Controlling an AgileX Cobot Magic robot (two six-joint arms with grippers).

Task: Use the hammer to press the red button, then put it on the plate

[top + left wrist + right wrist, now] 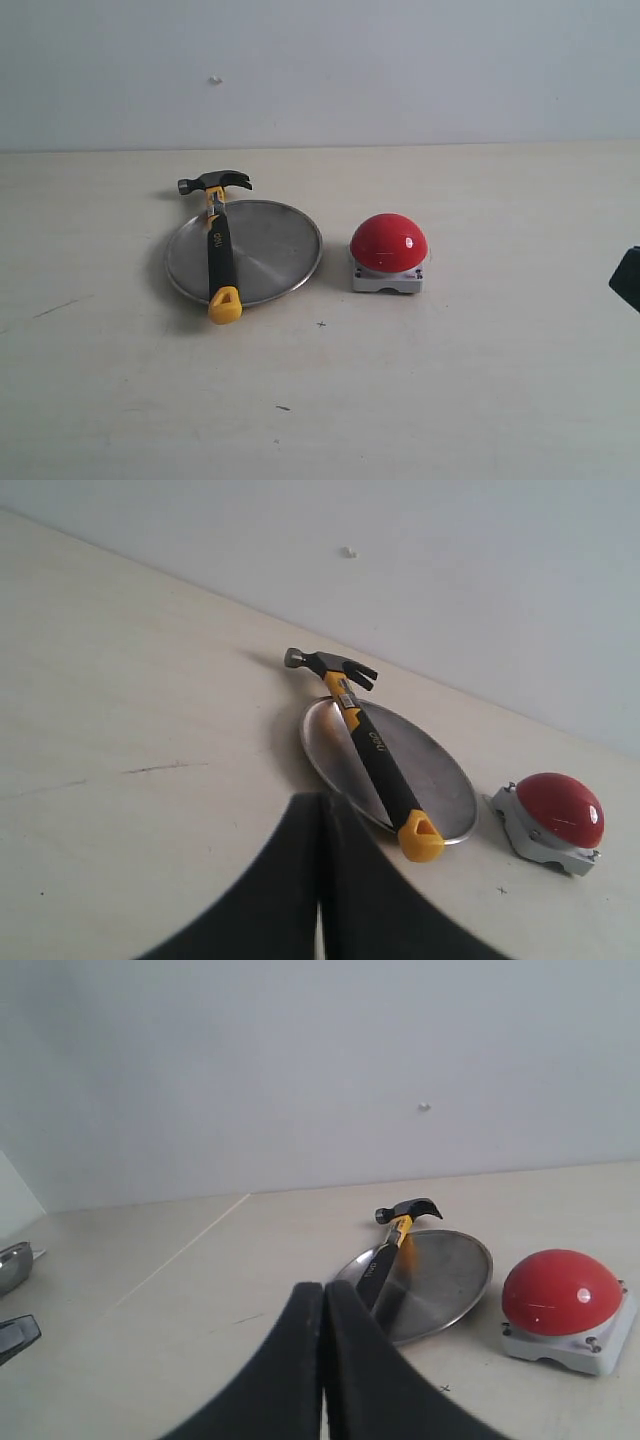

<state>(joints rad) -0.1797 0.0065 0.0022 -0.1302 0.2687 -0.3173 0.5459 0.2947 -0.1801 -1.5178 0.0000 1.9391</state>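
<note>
The hammer (pixel 219 248) lies across the left part of the silver plate (pixel 270 250), its dark head past the far rim and its yellow butt over the near rim. The red button (pixel 388 243) stands on its grey base just right of the plate. The left wrist view shows the hammer (pixel 375 750), plate (pixel 430 770) and button (pixel 560 807) beyond my left gripper (pixel 322 805), which is shut and empty. My right gripper (pixel 324 1295) is also shut on nothing, with the plate (pixel 440 1280), hammer (pixel 385 1260) and button (pixel 558 1292) ahead of it.
A dark part of the right arm (pixel 627 278) shows at the right edge of the exterior view. The light tabletop (pixel 320 400) runs back to a pale wall. Metal parts (pixel 15 1265) sit at the edge of the right wrist view.
</note>
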